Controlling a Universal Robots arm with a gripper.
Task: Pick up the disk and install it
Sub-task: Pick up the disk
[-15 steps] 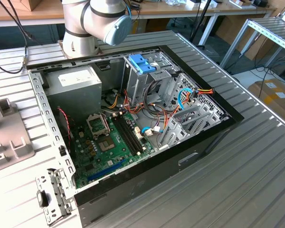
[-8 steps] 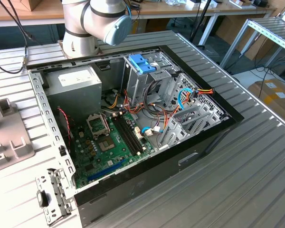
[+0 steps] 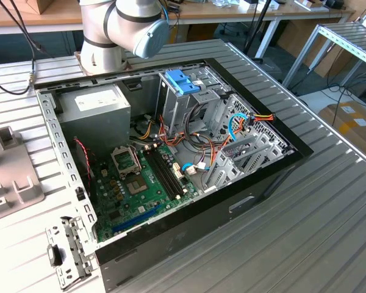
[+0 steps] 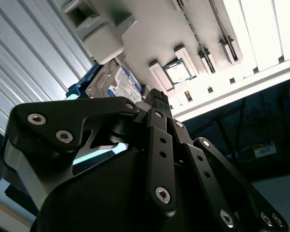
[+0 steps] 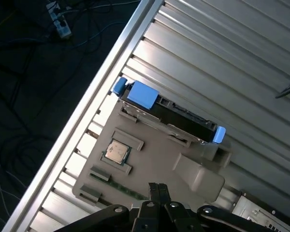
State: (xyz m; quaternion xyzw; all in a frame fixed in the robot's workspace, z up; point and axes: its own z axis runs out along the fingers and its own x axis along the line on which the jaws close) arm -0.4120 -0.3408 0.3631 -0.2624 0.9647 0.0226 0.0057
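Observation:
The disk (image 5: 176, 117) stands on its edge in a slot of a grey fixture tray (image 5: 159, 150), framed by a black carrier rail with blue tabs at both ends. In the second wrist view the disk (image 4: 117, 83) shows its white-and-blue label behind the black finger linkages. My gripper (image 5: 158, 187) hovers over the tray, well apart from the disk, with its fingertips (image 4: 156, 94) shut together on nothing.
The same tray holds a processor chip (image 5: 117, 151) and a memory stick (image 5: 120, 189). The ribbed table's edge (image 5: 94, 92) runs close by the tray. An open computer case (image 3: 250, 195) shows a power-supply box (image 3: 100, 107), a blue-latched drive cage (image 3: 182, 82) and a motherboard (image 3: 140, 183).

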